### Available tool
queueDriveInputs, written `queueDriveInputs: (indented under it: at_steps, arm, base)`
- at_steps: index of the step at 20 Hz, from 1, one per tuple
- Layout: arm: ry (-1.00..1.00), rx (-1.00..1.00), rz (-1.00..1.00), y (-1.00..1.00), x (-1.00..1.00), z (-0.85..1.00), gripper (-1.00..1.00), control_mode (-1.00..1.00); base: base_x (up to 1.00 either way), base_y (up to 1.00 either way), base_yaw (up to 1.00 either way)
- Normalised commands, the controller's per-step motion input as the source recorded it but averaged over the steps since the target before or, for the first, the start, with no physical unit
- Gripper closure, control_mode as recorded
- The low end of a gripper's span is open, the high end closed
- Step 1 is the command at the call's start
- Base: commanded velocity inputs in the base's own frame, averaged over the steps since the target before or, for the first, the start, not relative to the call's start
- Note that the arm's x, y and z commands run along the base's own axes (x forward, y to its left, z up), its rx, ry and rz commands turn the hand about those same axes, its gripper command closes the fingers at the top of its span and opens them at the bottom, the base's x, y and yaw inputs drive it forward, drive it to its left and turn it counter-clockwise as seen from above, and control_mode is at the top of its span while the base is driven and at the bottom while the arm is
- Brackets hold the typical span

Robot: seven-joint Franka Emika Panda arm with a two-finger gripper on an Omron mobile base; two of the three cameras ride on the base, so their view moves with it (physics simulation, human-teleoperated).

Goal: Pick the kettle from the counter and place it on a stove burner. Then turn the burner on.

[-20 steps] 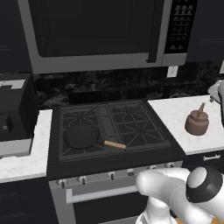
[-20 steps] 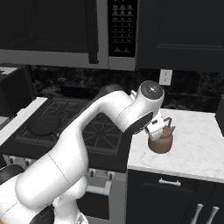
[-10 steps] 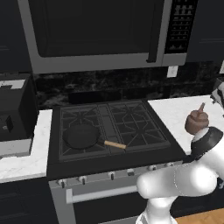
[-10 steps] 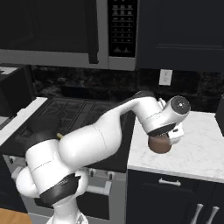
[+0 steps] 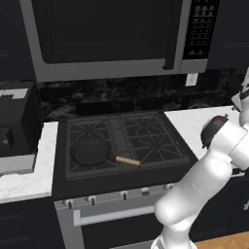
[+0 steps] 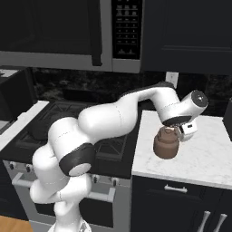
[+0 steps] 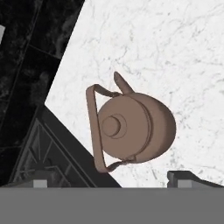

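Note:
The copper-brown kettle [image 6: 166, 144] stands upright on the white marble counter [image 6: 206, 156], close to the edge beside the stove. My gripper [image 6: 173, 132] hangs higher up and off to its right, not over the arched handle. In the hand view the kettle [image 7: 135, 129] lies below, lid knob and handle up, spout pointing away. The gripper [image 7: 109, 180] is open, and its two fingertips [image 7: 183, 177] stand wide apart without touching the kettle. The bare front right stove burner [image 5: 155, 146] of the dark cooktop lies to the left of the counter [image 5: 194, 124].
A black frying pan [image 5: 90, 151] with a wooden handle sits on the front left grate. A microwave [image 5: 107, 36] hangs over the stove. A dark appliance [image 5: 14, 126] stands on the left counter. My white arm [image 6: 113, 118] stretches across above the cooktop.
The arm has shifted a little further right over the counter. The hand is still near the kettle. The kettle has not moved.

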Motion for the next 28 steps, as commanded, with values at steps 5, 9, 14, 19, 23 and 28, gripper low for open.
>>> queueDriveInputs:
  at_steps: [5, 9, 14, 19, 23, 28]
  arm:
    - [0.14, -0.05, 0.04, 0.24, 0.0, -0.32, -1.0, -1.0]
    - [0.15, -0.03, 0.01, 0.45, 0.09, -0.36, -1.0, -1.0]
    - [0.12, -0.04, 0.0, 0.38, 0.3, -0.37, -1.0, -1.0]
    - [0.1, -0.07, 0.0, 0.22, 0.29, -0.45, -1.0, -1.0]
    - [0.08, -0.1, 0.0, 0.06, 0.24, -0.47, 1.0, -1.0]
    - [0.0, 0.0, 0.0, 0.0, 0.04, -0.01, 1.0, -1.0]
  base:
    - [0.0, 0.0, 0.0]
    - [0.0, 0.0, 0.0]
    - [0.0, 0.0, 0.0]
    - [0.0, 0.0, 0.0]
    - [0.0, 0.0, 0.0]
    - [0.0, 0.0, 0.0]
